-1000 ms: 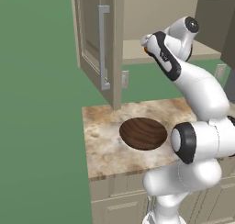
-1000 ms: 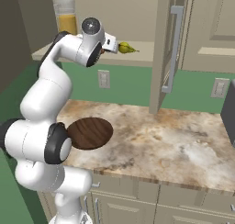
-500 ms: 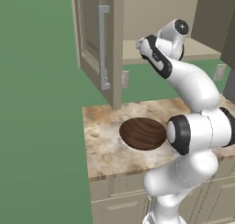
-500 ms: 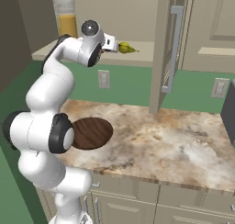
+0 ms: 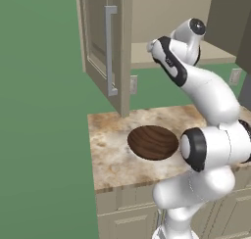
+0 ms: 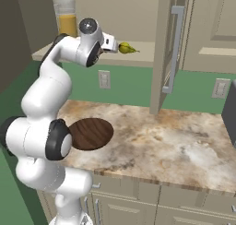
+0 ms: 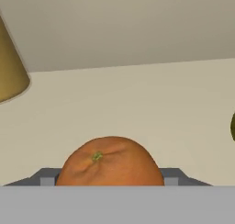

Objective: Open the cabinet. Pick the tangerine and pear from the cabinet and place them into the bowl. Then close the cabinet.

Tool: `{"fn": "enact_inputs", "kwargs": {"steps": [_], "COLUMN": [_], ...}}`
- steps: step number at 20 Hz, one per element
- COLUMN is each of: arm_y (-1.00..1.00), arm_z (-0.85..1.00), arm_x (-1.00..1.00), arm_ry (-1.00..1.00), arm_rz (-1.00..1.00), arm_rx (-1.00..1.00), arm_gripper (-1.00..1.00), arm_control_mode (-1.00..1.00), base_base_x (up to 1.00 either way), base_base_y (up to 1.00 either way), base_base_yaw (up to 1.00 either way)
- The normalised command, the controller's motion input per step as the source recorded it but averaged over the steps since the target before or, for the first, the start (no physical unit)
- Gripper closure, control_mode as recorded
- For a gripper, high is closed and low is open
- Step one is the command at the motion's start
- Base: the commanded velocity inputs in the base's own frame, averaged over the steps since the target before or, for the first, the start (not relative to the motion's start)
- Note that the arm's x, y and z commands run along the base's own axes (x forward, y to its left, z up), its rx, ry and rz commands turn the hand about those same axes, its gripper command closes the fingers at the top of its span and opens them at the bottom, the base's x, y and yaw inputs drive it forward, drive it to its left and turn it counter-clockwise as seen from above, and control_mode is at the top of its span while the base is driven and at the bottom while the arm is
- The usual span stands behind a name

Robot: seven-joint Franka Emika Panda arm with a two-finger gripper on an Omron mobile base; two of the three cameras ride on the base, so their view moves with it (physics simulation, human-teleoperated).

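Tangerine (image 7: pixel 110 161), round, dimpled orange skin, between gripper (image 7: pixel 109 178) fingers; clamped or apart, cannot tell.

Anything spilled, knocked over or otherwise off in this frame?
Nothing stands out. The cabinet doors stand open, the pear lies on the shelf, the tangerine sits right at the gripper, and the wooden bowl rests empty and level on the marbled counter.
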Motion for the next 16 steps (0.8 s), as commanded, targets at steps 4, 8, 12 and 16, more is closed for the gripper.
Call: {"fn": "enact_inputs", "kwargs": {"steps": [4,8,12,16], "arm_y": [0.00,0.00,0.00,0.00], "arm_z": [0.01,0.22,0.10,-0.27], "arm_x": [-0.98,-0.99,-1.00,-0.78], "arm_ry": [0.00,0.05,0.13,0.21], "arm_rz": [0.00,0.00,0.00,0.00], "arm_rx": [0.00,0.00,0.00,0.00], "arm_gripper": [1.00,1.00,1.00,1.00], "arm_control_mode": [-1.00,-1.00,-1.00,-1.00], "base_base_x": [0.00,0.00,0.00,0.00], "base_base_y": [0.00,0.00,0.00,0.00], "base_base_yaw": [0.00,0.00,0.00,0.00]}}
